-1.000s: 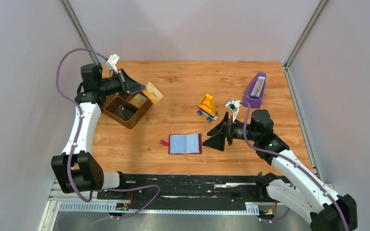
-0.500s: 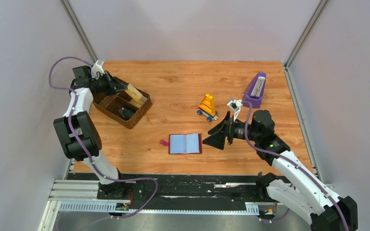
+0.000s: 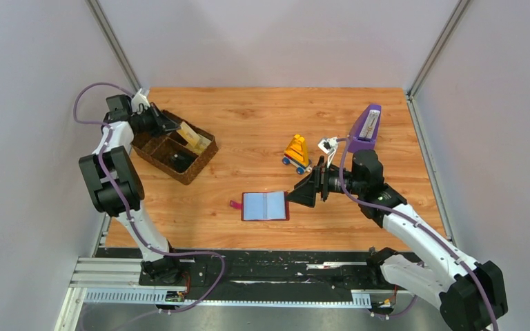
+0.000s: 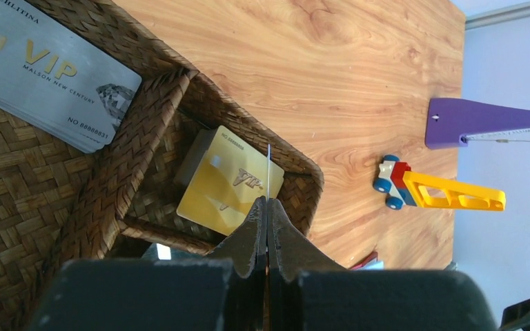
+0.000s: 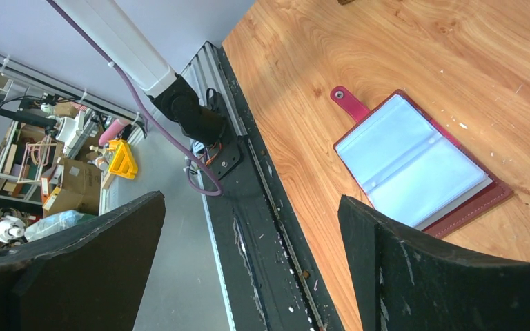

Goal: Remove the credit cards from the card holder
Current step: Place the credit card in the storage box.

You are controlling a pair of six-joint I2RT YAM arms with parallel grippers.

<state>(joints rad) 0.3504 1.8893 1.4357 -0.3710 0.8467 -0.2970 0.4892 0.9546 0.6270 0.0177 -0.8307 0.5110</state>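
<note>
Just beside the open card holder (image 3: 266, 205), lying flat with its long axis across the table (image 3: 262, 114), the right gripper (image 3: 297, 196) hovers spread wide and empty; the left gripper (image 3: 177, 128), well apart, pinches a card (image 3: 194, 136) over the wicker basket (image 3: 200, 165).

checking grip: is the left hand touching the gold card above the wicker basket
Touching. Left wrist view: left hand shut on the thin gold card, seen edge-on.

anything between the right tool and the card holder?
Nothing. In the top view a fingertip of the open right tool overlaps the edge of the card holder. The right wrist view shows nothing in the way either.
</note>
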